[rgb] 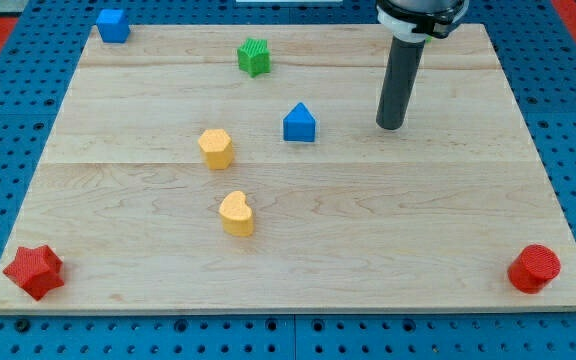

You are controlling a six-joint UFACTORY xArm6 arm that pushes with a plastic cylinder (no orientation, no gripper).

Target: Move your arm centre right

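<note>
Seven blocks sit clear of my tip, right of the blue house-shaped block.
You have no jawed end effector here; bare tabletop lies toward centre right.

My rod is coming down into the frame from the view's top edge, right of centre, and is standing almost upright, leaning only slightly so that its lower end sits a little to the view's left of its upper end. It is dark, straight and round in section. At the top edge a wider black-and-white collar is holding it, and this collar is being cut off by the frame, so nothing more of the arm is showing. My tip is resting at the worktop surface in the upper right part of the board, and it is touching no block.
</note>
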